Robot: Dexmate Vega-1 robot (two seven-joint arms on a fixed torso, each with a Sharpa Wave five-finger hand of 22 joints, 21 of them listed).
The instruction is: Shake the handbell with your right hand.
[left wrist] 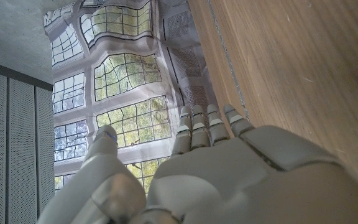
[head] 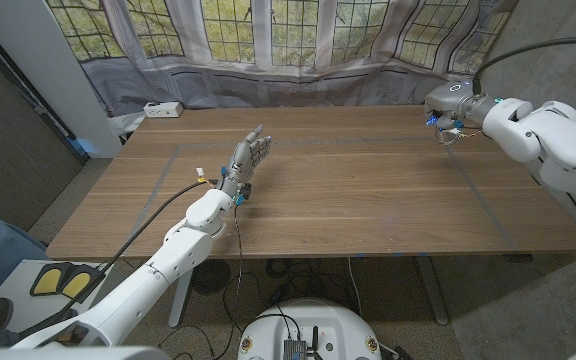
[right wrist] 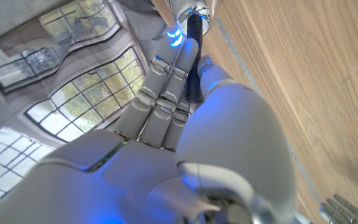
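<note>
The wooden table [head: 368,190] is wide, and a thin line is drawn on it a little way in from its edges. The right hand [head: 451,112] is up by the far right corner, close to the table's back edge and right edge. From that hand, bare wood runs a long way to the other hand and toward the robot. Behind the table hangs a curtain [head: 268,40] with a window picture on it. A white power strip [head: 162,109] lies at the far left corner, well away from both hands.

The handbell [right wrist: 193,37] has a black handle and a shiny silver bell at the end. In the right wrist view the handle runs along between the fingers [right wrist: 160,99], and the silver bell sticks out past the fingertips. Blue light glows on the hand near it. In the head view the bell is too small to make out.

The right hand grips the handbell, with its fingers wrapped close by the handle. It is held above the wood, near the corner.

The left hand [head: 250,158] is over the middle left of the table, far from the bell. Its fingers [left wrist: 201,127] are straight and point toward the table's back edge. It holds nothing.
</note>
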